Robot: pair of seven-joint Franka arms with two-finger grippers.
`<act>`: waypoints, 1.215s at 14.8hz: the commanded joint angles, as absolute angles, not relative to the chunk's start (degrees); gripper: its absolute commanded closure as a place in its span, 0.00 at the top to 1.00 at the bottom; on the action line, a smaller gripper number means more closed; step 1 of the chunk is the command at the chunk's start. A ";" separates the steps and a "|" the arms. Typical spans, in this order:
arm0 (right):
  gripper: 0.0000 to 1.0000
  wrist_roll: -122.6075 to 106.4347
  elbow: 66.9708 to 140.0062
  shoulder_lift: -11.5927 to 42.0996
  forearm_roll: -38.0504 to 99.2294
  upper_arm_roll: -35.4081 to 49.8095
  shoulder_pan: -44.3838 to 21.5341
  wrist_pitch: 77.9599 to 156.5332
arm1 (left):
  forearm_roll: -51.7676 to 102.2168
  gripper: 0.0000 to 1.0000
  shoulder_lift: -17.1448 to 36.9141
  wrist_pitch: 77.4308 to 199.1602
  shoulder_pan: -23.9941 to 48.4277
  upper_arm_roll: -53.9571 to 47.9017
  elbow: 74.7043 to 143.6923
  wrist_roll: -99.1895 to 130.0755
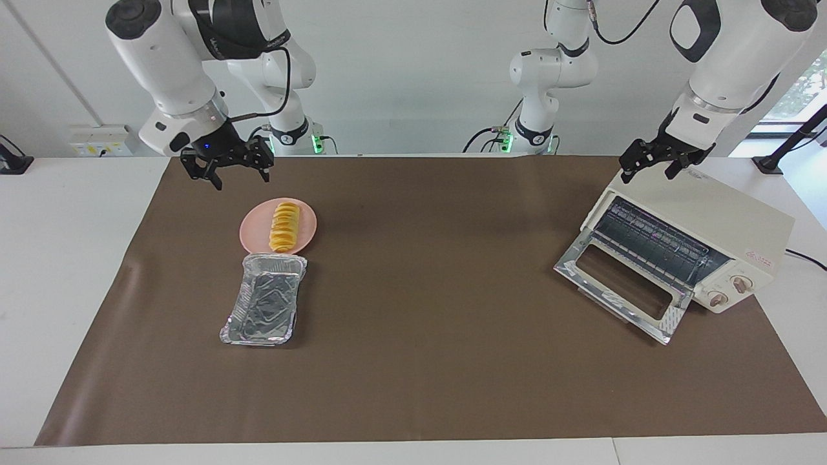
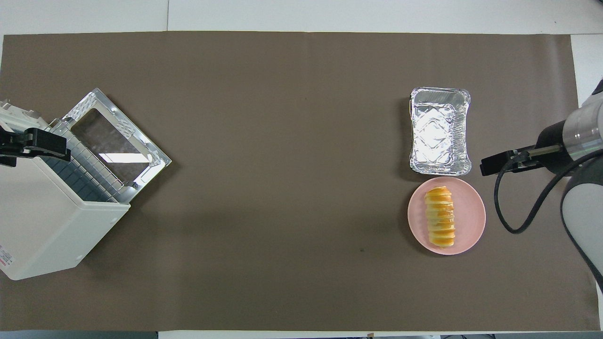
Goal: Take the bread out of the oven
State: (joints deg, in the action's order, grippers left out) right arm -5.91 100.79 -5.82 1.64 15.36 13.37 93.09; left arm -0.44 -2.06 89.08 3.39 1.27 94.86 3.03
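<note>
Your right tool (image 1: 225,169) hangs in the air with its fingers spread wide and nothing between them, raised over the brown mat near the robots' edge, clear of the round pink plate (image 1: 307,219) below it; in the overhead view the same right tool (image 2: 506,161) shows toward the right arm's end of the tabletop, beside the plate and the tray. Your left tool (image 1: 656,160) is likewise open and holds nothing; it hangs over the top of the cream-white boxy toaster oven (image 1: 723,219). The small elongated golden-yellow loaf of bread with ridged, slice-like segments (image 1: 284,227) lies flat on that pink plate, lengthwise across it, untouched by either tool. Just beside the plate, farther from the robots, sits the crinkled silver foil tray (image 1: 265,307), its near rim almost touching the plate's edge. Well apart from these, at the left arm's end of the tabletop, the oven stands at an angle with its glass-windowed silver-framed door (image 1: 623,284) dropped fully open onto the brown mat (image 1: 439,323), the dark wire rack (image 1: 652,242) bare inside and two pinkish knobs (image 1: 729,292) on its front panel.
</note>
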 commanded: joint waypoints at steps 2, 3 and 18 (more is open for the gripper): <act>1.00 -5.36 96.50 -3.96 -1.32 15.91 15.82 91.41 | 0.44 1.00 -2.81 89.03 3.16 1.23 95.19 3.43; 1.00 -5.36 96.50 -3.96 -1.06 15.91 15.99 90.97 | 0.44 1.00 -2.81 89.03 3.16 1.32 95.19 3.43; 1.00 -5.45 94.04 -1.41 -0.44 0.09 3.87 87.89 | 0.44 1.00 -2.81 89.03 3.16 1.32 95.19 3.43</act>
State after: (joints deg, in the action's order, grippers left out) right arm -5.91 95.31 -1.92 -0.14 0.65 4.20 89.31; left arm -0.44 -2.06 89.08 3.39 1.27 94.86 3.03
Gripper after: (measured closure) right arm 0.000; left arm 0.000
